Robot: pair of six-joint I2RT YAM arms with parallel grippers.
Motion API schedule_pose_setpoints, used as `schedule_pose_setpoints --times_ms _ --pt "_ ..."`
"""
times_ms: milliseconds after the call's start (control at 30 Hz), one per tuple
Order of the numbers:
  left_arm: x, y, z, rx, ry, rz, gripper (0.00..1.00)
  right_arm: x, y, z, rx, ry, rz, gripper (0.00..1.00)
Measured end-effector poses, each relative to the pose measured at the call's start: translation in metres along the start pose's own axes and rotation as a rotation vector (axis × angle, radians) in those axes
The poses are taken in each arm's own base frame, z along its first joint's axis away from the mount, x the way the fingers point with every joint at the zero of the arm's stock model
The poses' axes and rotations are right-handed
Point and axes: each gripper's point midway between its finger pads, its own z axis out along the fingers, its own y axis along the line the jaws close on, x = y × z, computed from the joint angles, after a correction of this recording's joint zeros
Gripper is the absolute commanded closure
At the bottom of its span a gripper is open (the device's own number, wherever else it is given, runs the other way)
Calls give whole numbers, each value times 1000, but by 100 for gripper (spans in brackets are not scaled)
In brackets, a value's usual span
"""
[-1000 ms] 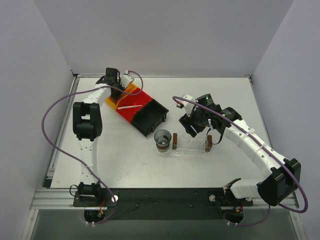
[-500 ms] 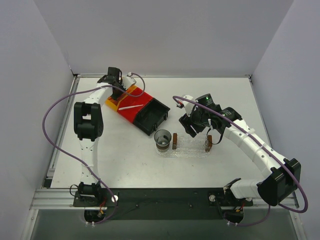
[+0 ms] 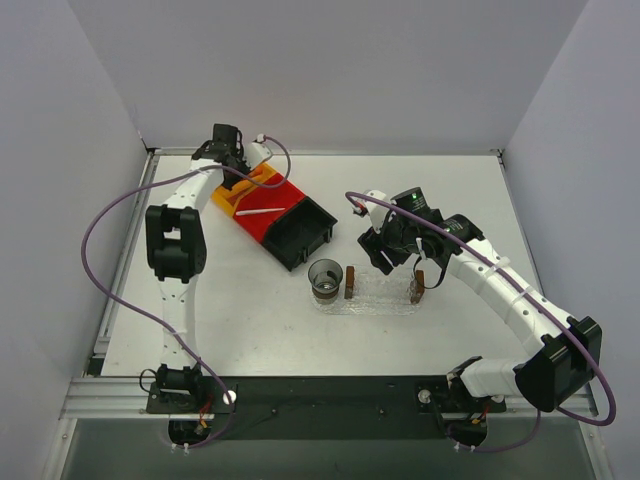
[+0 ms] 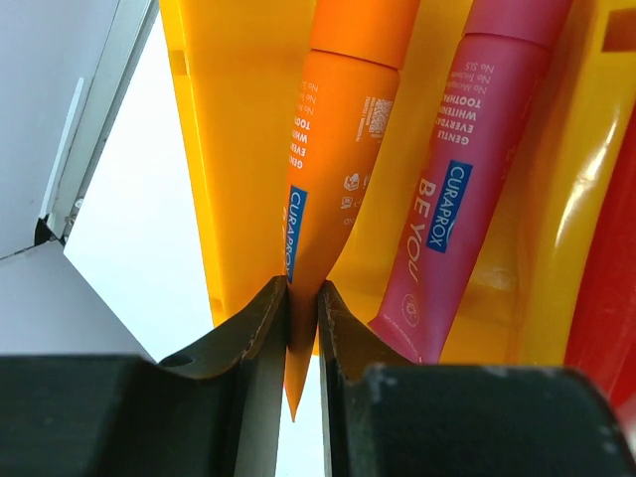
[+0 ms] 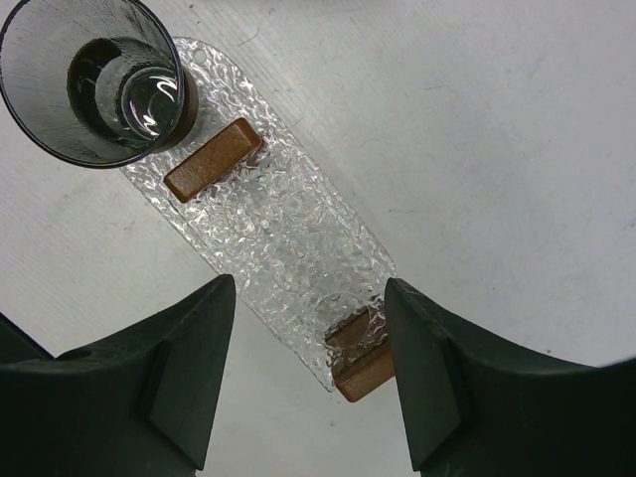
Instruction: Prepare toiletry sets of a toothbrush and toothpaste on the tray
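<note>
My left gripper (image 3: pixel 228 150) (image 4: pixel 303 328) is at the far left over the orange bin (image 3: pixel 243 188). It is shut on the flat tail end of the orange toothpaste tube (image 4: pixel 343 139). The magenta-pink toothpaste tube (image 4: pixel 467 179) lies beside it in the same bin (image 4: pixel 234 149). The white toothbrush (image 3: pixel 258 213) lies in the red bin (image 3: pixel 280 205). The clear bumpy tray (image 3: pixel 382 298) (image 5: pixel 288 234) lies mid-table. My right gripper (image 3: pixel 386 260) (image 5: pixel 308 368) hovers over the tray's right end, open and empty.
A black bin (image 3: pixel 300 235) adjoins the red one. A dark glass cup (image 3: pixel 325 278) (image 5: pixel 94 79) stands at the tray's left end. Two brown blocks (image 5: pixel 212 159) (image 5: pixel 363 368) sit on the tray. White walls enclose the table on three sides.
My left gripper has shifted slightly toward the back wall while holding the orange tube, and the row of bins has moved a little with it. The right arm has not moved.
</note>
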Motion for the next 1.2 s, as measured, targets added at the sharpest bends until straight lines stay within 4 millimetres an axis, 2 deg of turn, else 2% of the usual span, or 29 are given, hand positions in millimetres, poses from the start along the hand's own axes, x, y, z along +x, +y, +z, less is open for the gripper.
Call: schedule_pose_setpoints --times_ms 167,267,400,500,633,800,900,1067,1100,1133,1200 --pt "-1 3 -10 1 0 9 100 0 0 0 -1 0 3 43" --pt "-8 10 -26 -17 -20 7 100 0 0 0 -2 0 4 42" --pt "-20 22 -59 -44 -73 -1 100 0 0 0 -1 0 7 38" --pt "-32 29 -92 -57 -134 -18 100 -3 0 -1 2 -6 6 35" --pt "-43 26 -134 -39 -216 -45 100 -12 -3 -7 10 -31 -1 29" --pt "-48 -4 -187 63 -332 -97 100 -29 -6 -20 20 -83 -15 23" --pt "-51 -30 -219 148 -412 -131 100 -45 -7 -31 14 -131 -25 18" --pt "-59 -70 -271 301 -547 -185 100 -71 1 -49 -37 -208 -29 15" --pt "-60 -78 -280 331 -573 -193 100 -76 3 -53 -54 -226 -25 11" --pt "-61 -87 -290 363 -598 -205 100 -82 5 -56 -67 -243 -22 0" --pt "-60 -104 -307 421 -641 -223 100 -96 12 -66 -117 -286 -5 0"
